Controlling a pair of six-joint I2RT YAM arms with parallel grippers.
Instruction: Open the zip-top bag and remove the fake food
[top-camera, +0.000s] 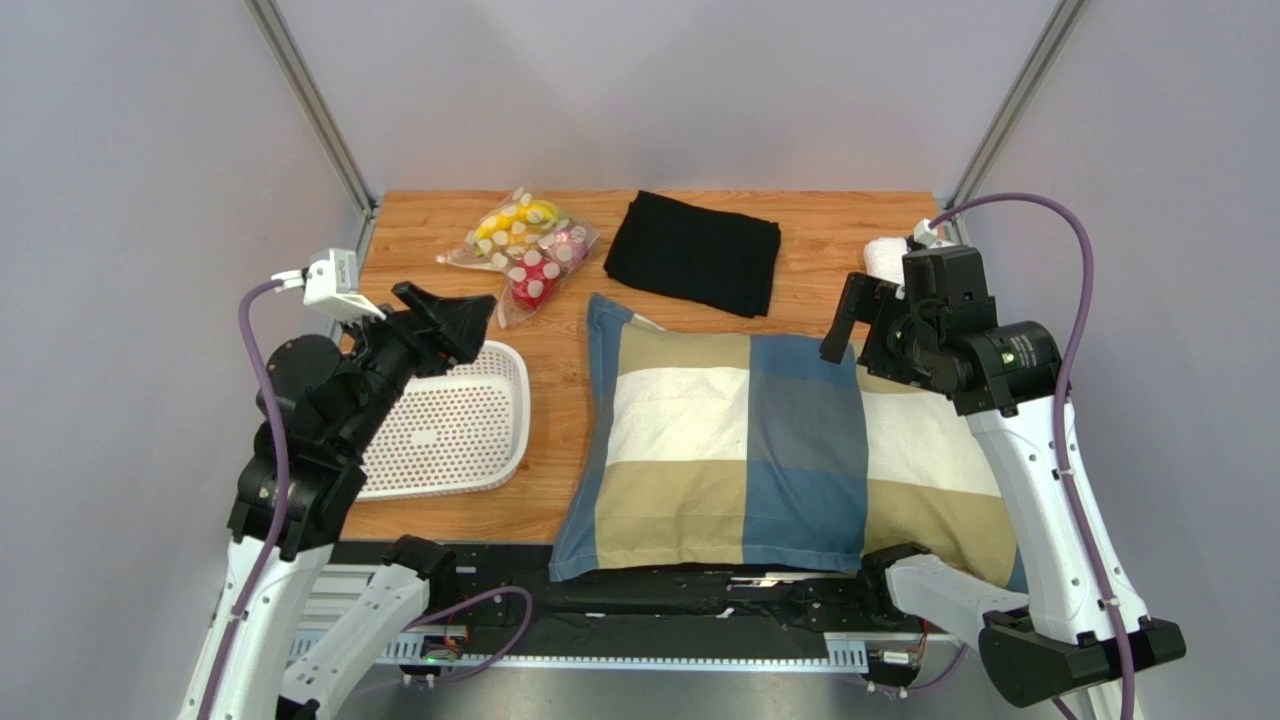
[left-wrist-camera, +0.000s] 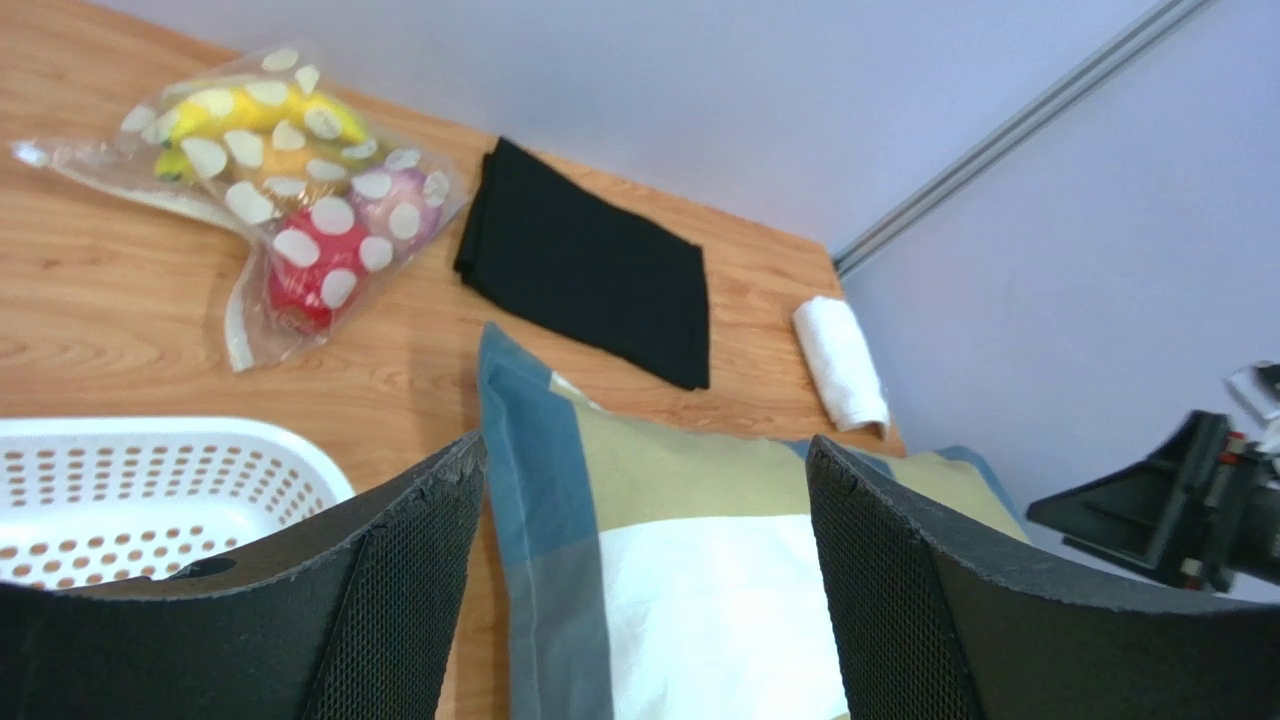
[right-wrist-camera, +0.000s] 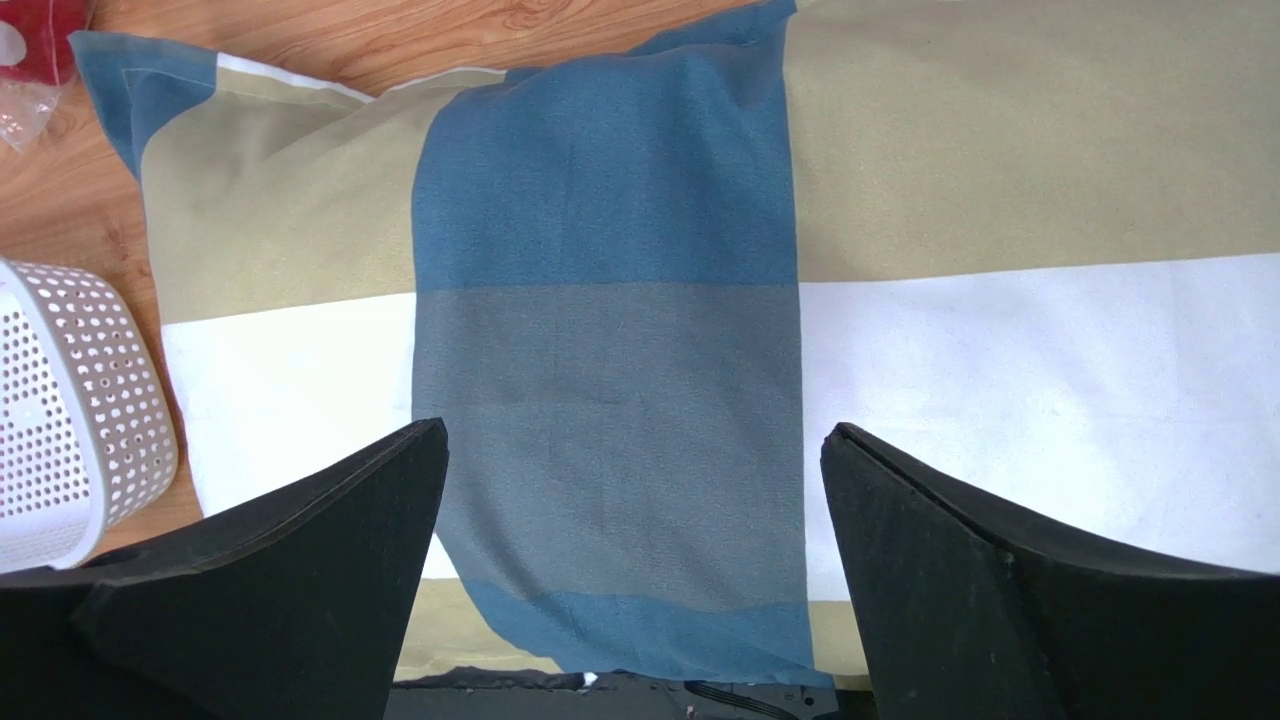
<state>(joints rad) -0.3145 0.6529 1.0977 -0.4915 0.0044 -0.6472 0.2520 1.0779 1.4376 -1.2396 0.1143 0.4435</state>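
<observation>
Two empty grippers hang over the near half of the bench (top-camera: 842, 222) in the overhead view. The left gripper (top-camera: 469, 318) stands above the white perforated tray (top-camera: 451, 428), jaws spread wide with nothing between them. The right gripper (top-camera: 849, 323) hovers over the checked pillow (top-camera: 721, 435), just as wide and just as bare. The zip-top bag (top-camera: 526, 252) lies flat at the far left of the bench, just beside a folded black cloth (top-camera: 694, 251) and well apart from both grippers, with the fake food (top-camera: 511, 225) inside it.

From the left wrist, the bag shows as thin, glossy, wrinkled film printed with whitish spots. It bulges over a yellow banana bunch, a red piece and a pinkish one. It likely weighs little and will slide on the smooth wood, and the hard rounded toys may shift inside. Flat, unfilled film sticks out at its edges, and those flaps look the best hold, though which one carries the zip I cannot tell. A white rolled towel (left-wrist-camera: 842, 360) lies beyond the cloth.

From the right wrist, only soft woven pillow fabric shows between the wide-set black fingers (right-wrist-camera: 271, 600).
</observation>
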